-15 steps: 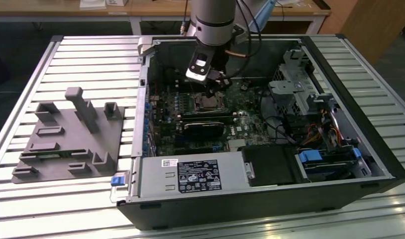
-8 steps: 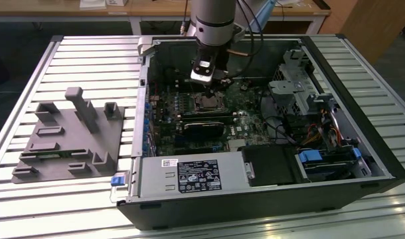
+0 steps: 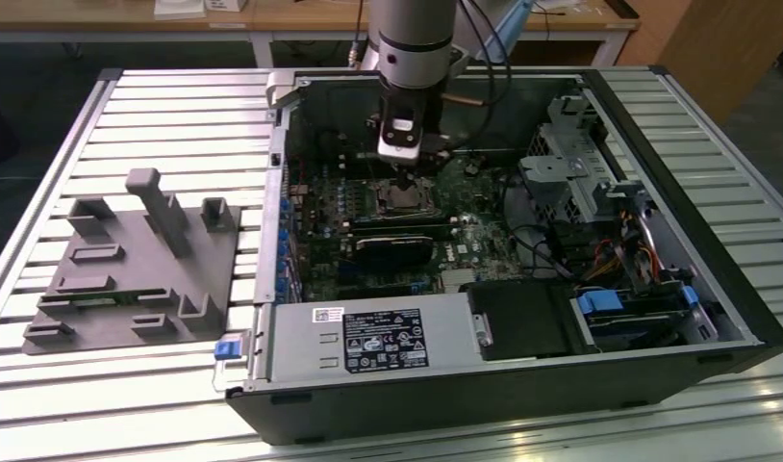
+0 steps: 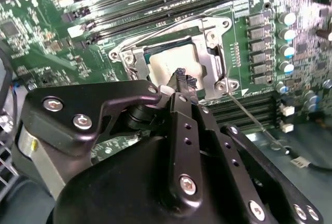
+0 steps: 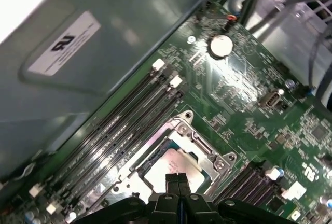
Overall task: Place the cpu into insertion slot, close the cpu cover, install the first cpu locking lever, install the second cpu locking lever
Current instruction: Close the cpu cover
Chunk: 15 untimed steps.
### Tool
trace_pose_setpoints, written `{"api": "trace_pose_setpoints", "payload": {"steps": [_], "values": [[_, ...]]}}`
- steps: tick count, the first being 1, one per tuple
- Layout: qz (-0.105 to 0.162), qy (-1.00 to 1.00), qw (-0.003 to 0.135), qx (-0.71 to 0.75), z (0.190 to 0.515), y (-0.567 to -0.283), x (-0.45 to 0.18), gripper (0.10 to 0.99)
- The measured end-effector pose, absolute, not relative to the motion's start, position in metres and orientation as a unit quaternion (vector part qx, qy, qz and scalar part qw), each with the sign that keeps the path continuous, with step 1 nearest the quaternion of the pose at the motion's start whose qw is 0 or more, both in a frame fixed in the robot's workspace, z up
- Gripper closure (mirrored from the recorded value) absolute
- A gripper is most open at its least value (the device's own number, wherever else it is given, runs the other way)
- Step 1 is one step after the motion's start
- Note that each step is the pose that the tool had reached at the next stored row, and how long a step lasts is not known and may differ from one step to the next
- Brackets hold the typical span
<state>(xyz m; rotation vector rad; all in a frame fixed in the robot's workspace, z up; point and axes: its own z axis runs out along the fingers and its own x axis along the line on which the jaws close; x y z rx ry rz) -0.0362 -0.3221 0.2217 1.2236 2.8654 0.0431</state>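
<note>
Status: cpu (image 4: 165, 64) is seated in the slot (image 3: 401, 199) on the green board (image 4: 46, 42), inside the open computer case (image 3: 648, 318). Step 1 looks done.

Cover (image 4: 212, 53) appears to lie down around the cpu, whose silver top shows through the window in both wrist views. I'd call step 2 done or close to it, but can't confirm the cover is fully flat.

Fingers (image 4: 180, 74) are pinched together with nothing between them. The tips are over the cpu's top, touching or just above; can't tell which.

1 thin wire lever (image 4: 254, 120) runs out from the slot's corner across the board and looks unlatched. The other wire lever (image 4: 155, 31) runs along the slot's side next to the memory slots (image 4: 155, 1); can't tell if it's hooked. Both lever steps read as left to do.

Grey parts holder (image 3: 135, 269) sits on the tabletop (image 3: 148, 115) beside the case, well apart from the arm.
</note>
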Motion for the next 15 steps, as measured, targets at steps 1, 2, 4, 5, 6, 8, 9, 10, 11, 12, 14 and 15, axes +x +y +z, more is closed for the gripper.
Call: {"api": "trace_pose_setpoints", "payload": {"steps": [1,2,4,5,6,8,9,10,11,12,14,15], "values": [[0.014,0.923,0.013,0.384,0.2216,-0.3221,-0.0362,0.98],[0.014,0.926,0.013,0.376,0.2215,-0.3221,-0.0362,0.98],[0.014,0.933,0.012,0.359,0.2214,-0.3221,-0.0362,0.98],[0.014,0.936,0.012,0.35,0.2214,-0.3221,-0.0362,0.98],[0.014,0.94,0.012,0.342,0.2212,-0.3221,-0.0362,0.98],[0.015,0.946,0.012,0.325,0.221,-0.3221,-0.0362,0.98],[0.015,0.949,0.012,0.316,0.2209,-0.3221,-0.0362,0.98],[0.015,0.951,0.012,0.308,0.2207,-0.3221,-0.0362,0.98],[0.015,0.954,0.011,0.299,0.2205,-0.3221,-0.0362,0.98],[0.015,0.957,0.011,0.29,0.2203,-0.3221,-0.0362,0.98],[0.015,0.962,0.011,0.273,0.22,-0.3221,-0.0362,0.98],[0.015,0.964,0.011,0.264,0.2198,-0.3221,-0.0362,0.98]]}}
